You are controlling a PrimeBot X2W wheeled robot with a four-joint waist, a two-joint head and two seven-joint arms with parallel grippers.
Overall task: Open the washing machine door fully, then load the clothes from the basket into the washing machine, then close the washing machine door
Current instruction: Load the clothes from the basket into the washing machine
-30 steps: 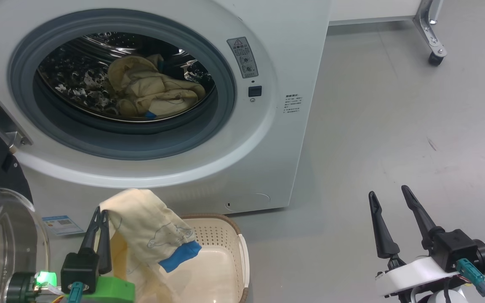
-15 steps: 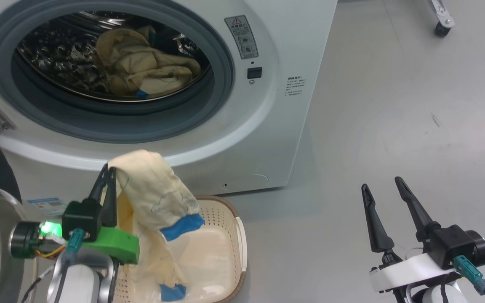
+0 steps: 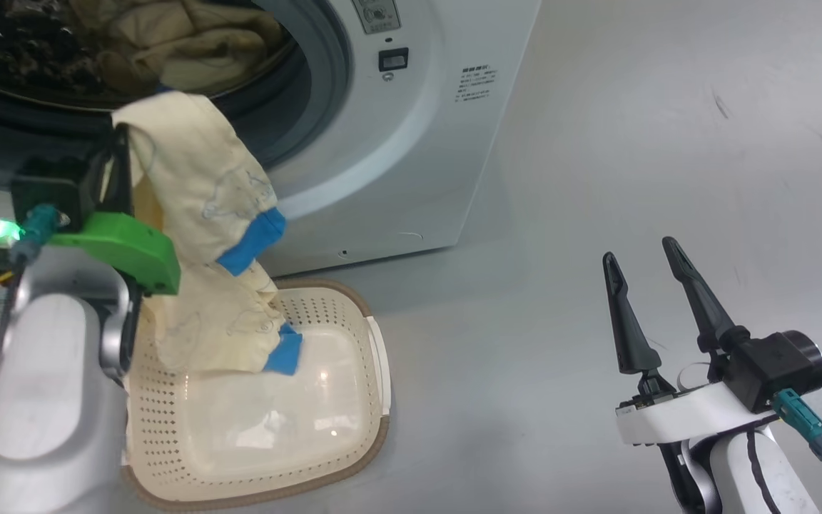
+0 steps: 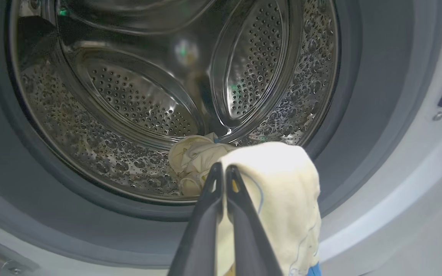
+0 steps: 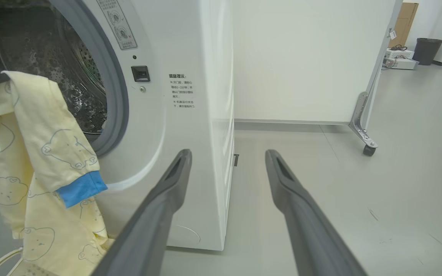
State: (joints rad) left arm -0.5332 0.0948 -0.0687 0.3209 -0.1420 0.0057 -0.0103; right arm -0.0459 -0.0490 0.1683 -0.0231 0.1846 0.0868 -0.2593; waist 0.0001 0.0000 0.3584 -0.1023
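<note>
My left gripper (image 3: 121, 143) is shut on a pale-yellow garment (image 3: 200, 189) with blue cuffs. The garment hangs from the fingertips just in front of the washing machine (image 3: 397, 150) opening. Its lower end dangles over the cream basket (image 3: 372, 435). In the left wrist view the left gripper (image 4: 223, 170) points into the steel drum (image 4: 140, 99), and the garment (image 4: 282, 184) drapes to its right. More yellow clothes (image 4: 190, 159) lie at the drum's bottom. My right gripper (image 3: 638, 251) stands open and holds nothing over the floor to the right. The washing machine door is out of view.
Grey floor (image 3: 632, 128) stretches to the right of the machine. In the right wrist view a white partition on a caster (image 5: 367, 149) stands behind the machine. A dark bin (image 5: 427, 50) sits far back by the wall.
The camera has shifted down and right. My left gripper has carried the garment to the drum opening. The right gripper has moved a little and stayed open.
</note>
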